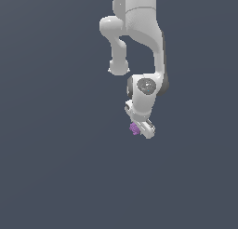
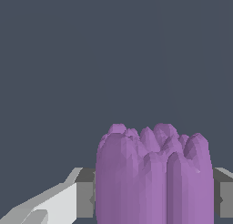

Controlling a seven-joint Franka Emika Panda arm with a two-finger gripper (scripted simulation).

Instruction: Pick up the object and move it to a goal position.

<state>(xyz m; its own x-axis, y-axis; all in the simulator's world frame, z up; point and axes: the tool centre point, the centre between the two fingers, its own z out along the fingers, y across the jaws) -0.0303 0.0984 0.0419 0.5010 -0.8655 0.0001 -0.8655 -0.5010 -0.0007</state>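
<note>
block: purple block sits just under the wrist, on the exterior view's left of the gripper.
grip: fingers press both ridged sides; clamped on it.
advice: hold squeeze, move slowly; goal marker not visible.

White arm, tool w/ purple block at tip.

**Purple against slate grey**

You see a purple block, plain in colour, its sides ridged in lighter and darker lilac bands. The arm is glossy white with dark grey joint caps. The fingers beside the block are grey, set on a white gripper. Behind everything lies a flat, unpatterned slate-grey backdrop.
</note>
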